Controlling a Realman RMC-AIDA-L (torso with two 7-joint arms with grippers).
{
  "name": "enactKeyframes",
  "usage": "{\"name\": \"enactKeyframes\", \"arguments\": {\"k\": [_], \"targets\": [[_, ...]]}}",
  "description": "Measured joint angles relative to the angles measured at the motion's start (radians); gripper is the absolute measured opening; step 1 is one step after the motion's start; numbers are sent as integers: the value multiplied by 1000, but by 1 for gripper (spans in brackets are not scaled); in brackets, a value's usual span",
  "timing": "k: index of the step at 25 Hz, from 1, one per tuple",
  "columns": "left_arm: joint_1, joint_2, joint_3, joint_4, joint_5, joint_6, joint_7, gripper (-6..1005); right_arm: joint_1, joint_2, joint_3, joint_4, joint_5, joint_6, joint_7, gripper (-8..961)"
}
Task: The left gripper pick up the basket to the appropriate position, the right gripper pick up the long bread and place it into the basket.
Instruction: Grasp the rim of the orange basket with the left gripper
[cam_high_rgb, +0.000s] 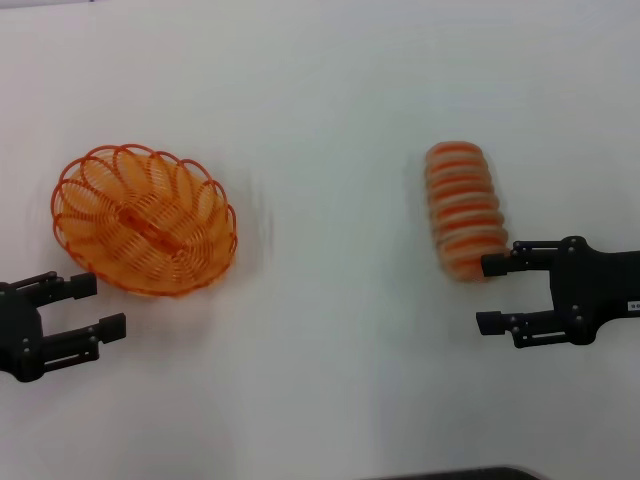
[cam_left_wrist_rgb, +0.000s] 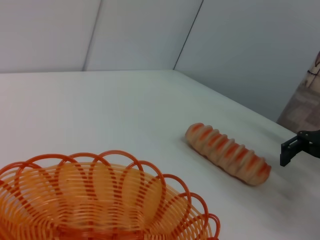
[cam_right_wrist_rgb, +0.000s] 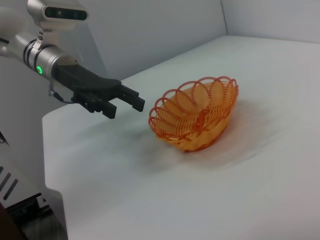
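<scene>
Over on the left, the left gripper (cam_high_rgb: 100, 308) hovers with its fingers spread wide and nothing between them, just beside the near rim of the basket (cam_high_rgb: 145, 220) without touching it. The basket sits upright on the white surface (cam_high_rgb: 330, 330). Well apart to the right lies the long bread (cam_high_rgb: 465, 208), flat on the surface. The right gripper (cam_high_rgb: 488, 294) is spread wide too, its upper fingertip right at the loaf's near end.

lab | bare white table (cam_high_rgb: 330, 400) | plain grey wall panels (cam_left_wrist_rgb: 250, 45)
</scene>
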Motion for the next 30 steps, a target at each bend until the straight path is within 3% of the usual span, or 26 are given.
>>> {"name": "enactKeyframes", "arguments": {"k": [22,25,30], "targets": [[-10,0,-6,-5,-2,-14,-7,751,19,2,12,-2,0,7,12,808],[-15,2,-51,-3,-25,-27,-31,750,22,4,14,-2,0,7,12,808],[-59,16,-210,-3,-77,-47,-112,750,25,6,27,-2,6,8,12,808]]}}
